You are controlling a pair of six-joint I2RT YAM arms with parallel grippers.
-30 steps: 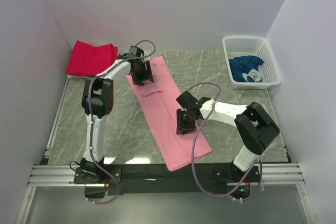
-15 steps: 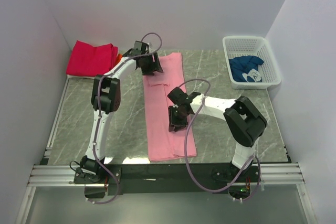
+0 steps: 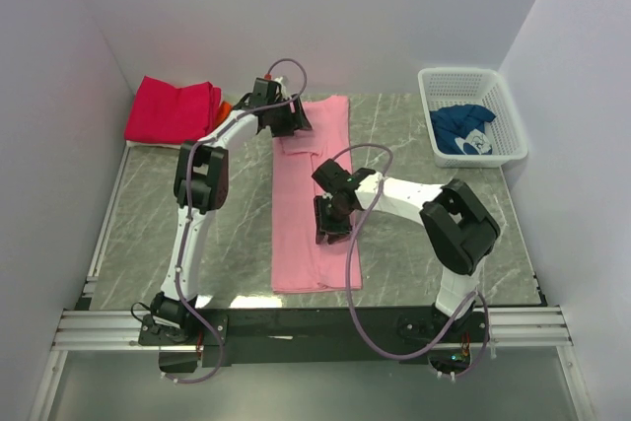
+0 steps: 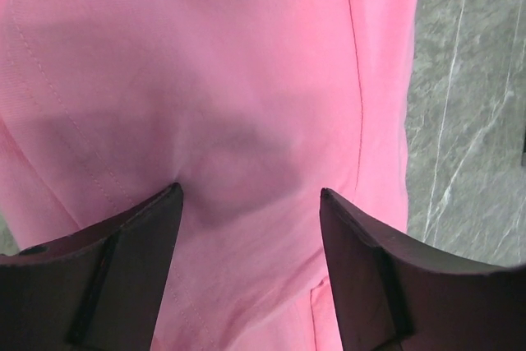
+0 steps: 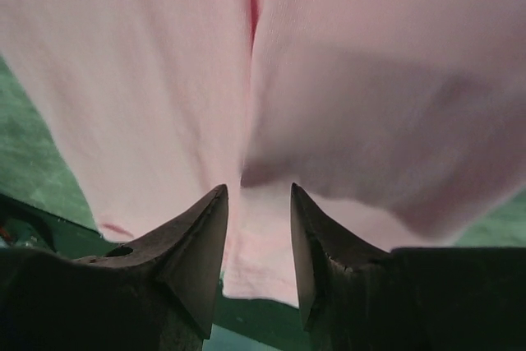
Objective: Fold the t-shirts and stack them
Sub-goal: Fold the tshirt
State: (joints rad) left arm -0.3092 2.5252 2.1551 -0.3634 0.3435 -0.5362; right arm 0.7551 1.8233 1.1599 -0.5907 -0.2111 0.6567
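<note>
T-shirt (image 3: 296, 253) in pink under wide-open left tool (image 4: 251, 195), right tool (image 5: 259, 191) half-parted, grip unclear, basket (image 3: 471, 73) aside.

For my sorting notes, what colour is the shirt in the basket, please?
The shirt is dark blue with white print; top external view.

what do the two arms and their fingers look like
The left arm and right arm both have white links with bulky black joints. A purplish-grey cable loops loosely along each. The fingers are dark and wedge-shaped, tapering to blunt tips.
</note>
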